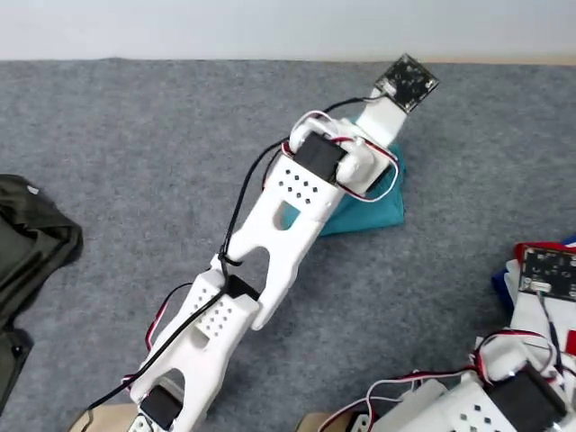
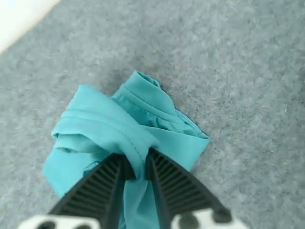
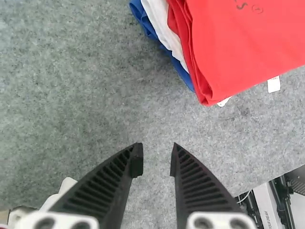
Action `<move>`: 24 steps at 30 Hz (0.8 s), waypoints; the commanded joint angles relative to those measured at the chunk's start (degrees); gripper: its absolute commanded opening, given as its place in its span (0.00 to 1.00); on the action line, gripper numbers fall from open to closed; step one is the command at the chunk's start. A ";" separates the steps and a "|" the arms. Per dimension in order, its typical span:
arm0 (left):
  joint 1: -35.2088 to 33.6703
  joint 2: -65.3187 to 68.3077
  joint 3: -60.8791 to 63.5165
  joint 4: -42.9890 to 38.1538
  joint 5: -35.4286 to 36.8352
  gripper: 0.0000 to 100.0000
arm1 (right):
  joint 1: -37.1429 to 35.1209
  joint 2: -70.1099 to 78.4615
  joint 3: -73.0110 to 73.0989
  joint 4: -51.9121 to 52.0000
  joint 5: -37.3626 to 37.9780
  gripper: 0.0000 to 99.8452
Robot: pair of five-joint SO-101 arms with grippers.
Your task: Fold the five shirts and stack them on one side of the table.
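A teal shirt (image 2: 105, 138) lies bunched on the grey table, pinched in my left gripper (image 2: 137, 167), which is shut on a fold of it. From above, the teal shirt (image 1: 373, 211) peeks out under the left arm near the table's far middle. A stack of folded shirts, red (image 3: 238, 43) on top of white and blue, lies at the right edge; in the high view the stack (image 1: 506, 279) is mostly hidden by the right arm. My right gripper (image 3: 153, 160) hovers open over bare carpet just beside that stack. A dark green shirt (image 1: 27, 252) lies crumpled at the left edge.
The grey felt table (image 1: 144, 153) has wide free room between the dark green shirt and the left arm. The table's far edge meets a pale wall (image 1: 270, 27). Cables and a white base (image 3: 281, 200) sit near the right arm.
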State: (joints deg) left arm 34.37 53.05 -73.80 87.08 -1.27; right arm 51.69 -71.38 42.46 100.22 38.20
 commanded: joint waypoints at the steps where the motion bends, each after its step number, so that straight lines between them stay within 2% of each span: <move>1: 1.05 1.05 -0.48 -2.37 0.44 0.00 | 1.19 -0.04 -0.26 0.84 0.35 0.10; 5: 1.05 2.11 -0.48 -2.55 0.44 0.02 | 1.19 -0.04 -0.26 0.84 0.35 0.10; 9: 1.05 2.02 -0.48 -2.20 1.67 0.15 | 1.19 -0.04 -0.26 0.84 0.35 0.10; 11: 0.79 1.58 -1.63 -2.29 3.60 0.19 | 1.19 -0.04 -0.26 0.84 0.35 0.10; 18: 0.44 -0.70 -8.48 0.97 3.60 0.19 | 1.19 -0.04 -0.26 0.92 0.35 0.10; 24: -6.86 -3.34 -9.89 7.56 3.60 0.19 | 1.10 0.04 -0.44 0.57 0.35 0.10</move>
State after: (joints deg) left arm 31.74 54.81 -81.63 91.65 1.89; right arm 51.69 -71.38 42.46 100.22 38.20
